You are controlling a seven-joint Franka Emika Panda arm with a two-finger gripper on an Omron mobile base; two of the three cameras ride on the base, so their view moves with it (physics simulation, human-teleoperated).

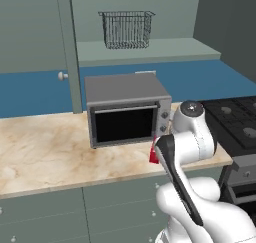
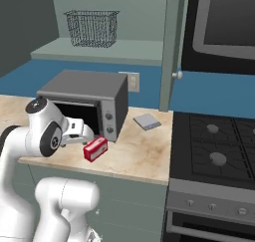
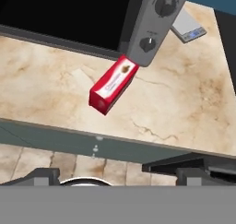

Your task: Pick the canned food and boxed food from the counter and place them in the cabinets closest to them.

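Observation:
The boxed food [image 3: 113,85] is a small red box lying flat on the marble counter [image 3: 184,103], just in front of the toaster oven's knob corner. It also shows as the boxed food [image 2: 95,149] near the counter's front edge, and the arm half hides the boxed food [image 1: 153,155]. My gripper [image 3: 113,174] hangs above the counter's front edge, short of the box and not touching it. Its dark fingertips [image 3: 37,174] stand wide apart, open, with nothing between them. My gripper [image 2: 85,134] sits just left of the box. The upper cabinet's shelf [image 1: 150,51] stands open above. The canned food is out of view.
A grey toaster oven [image 1: 127,109] stands on the counter behind the box. A wire basket [image 1: 126,29] sits on the cabinet shelf. An open cabinet door [image 2: 172,47] with a white knob hangs right of the oven. A small grey flat device [image 2: 147,121] lies beside the stove [image 2: 219,146].

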